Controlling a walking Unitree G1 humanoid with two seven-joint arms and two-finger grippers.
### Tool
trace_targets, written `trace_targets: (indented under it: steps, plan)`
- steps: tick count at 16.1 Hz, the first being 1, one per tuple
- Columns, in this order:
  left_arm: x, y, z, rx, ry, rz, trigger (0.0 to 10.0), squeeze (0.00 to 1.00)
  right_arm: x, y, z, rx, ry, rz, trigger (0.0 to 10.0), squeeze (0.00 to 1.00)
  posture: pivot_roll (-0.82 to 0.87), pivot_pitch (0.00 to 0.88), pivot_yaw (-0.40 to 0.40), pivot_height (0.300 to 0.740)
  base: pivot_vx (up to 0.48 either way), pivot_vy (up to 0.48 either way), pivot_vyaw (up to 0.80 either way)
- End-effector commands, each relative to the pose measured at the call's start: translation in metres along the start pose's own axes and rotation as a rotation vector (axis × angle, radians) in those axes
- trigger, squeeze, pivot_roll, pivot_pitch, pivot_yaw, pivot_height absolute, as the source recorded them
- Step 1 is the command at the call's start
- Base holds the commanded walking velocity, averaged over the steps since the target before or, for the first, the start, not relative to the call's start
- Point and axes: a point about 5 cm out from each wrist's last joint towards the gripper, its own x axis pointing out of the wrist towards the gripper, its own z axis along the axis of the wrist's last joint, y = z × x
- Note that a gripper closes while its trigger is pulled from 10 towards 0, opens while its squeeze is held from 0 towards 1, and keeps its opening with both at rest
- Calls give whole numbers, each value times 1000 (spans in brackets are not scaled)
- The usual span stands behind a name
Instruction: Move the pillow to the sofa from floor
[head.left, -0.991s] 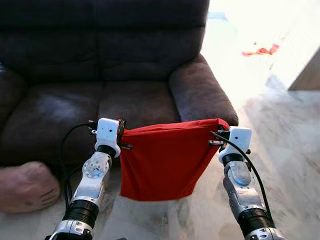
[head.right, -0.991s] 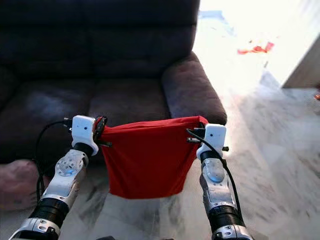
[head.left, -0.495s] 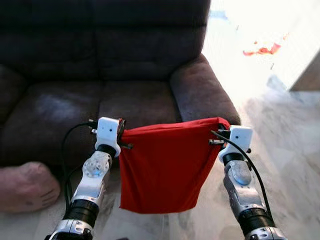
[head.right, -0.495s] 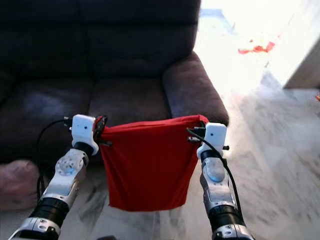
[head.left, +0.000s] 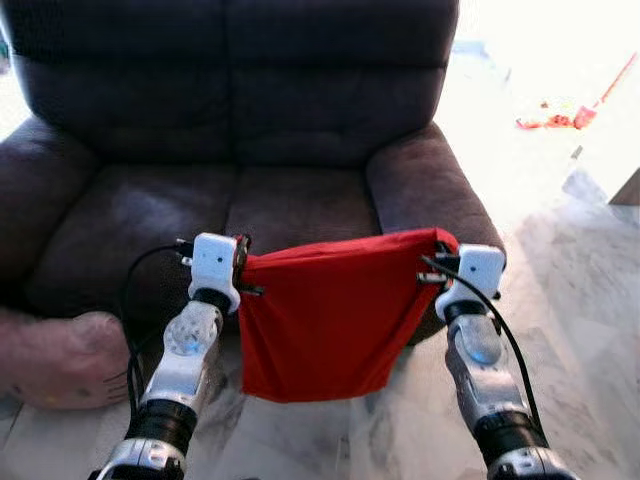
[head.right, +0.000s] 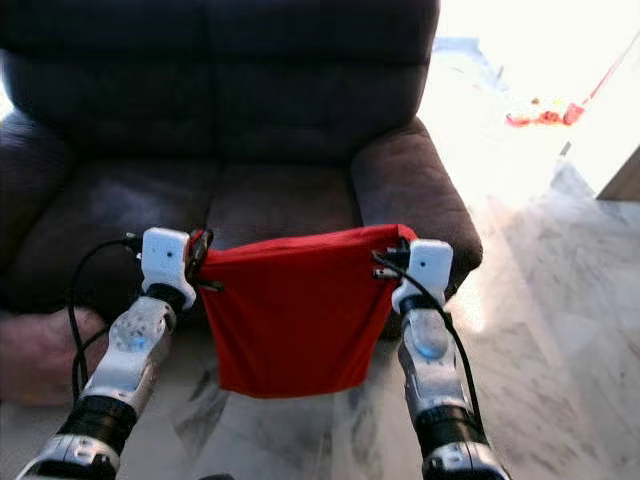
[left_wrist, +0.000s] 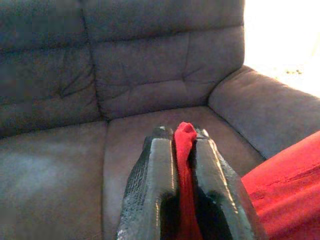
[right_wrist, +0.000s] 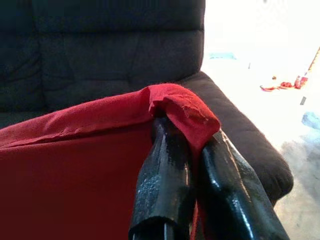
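The red pillow (head.left: 330, 320) hangs flat between the two arms, clear of the marble floor (head.left: 590, 300) and just before the sofa (head.left: 250, 130)'s front edge. The left gripper (left_wrist: 182, 150) and right gripper (right_wrist: 187, 145) are each pinched tight on an upper corner, likely to keep it spread for laying onto the seat.

A pinkish cushion-like lump (head.left: 60, 358) is lying on the pale marbled floor (head.left: 570, 300), at the left. Far off to the right, something red (head.left: 553, 118), perhaps cloth, is sitting in glaring light, too washed out to identify.
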Motion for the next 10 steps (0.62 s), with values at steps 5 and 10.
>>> trace_targets:
  steps: [5,10]
  plan:
    - [5,14,23,24,-106,52,10000,0,11,-20,28,62,-110,-107,10000,0,91,0,-54,740,288,0,-149]
    - [6,13,28,42,-119,39,10000,0,15,-16,39,68,-148,-92,10000,0,93,0,-54,740,293,0,0]
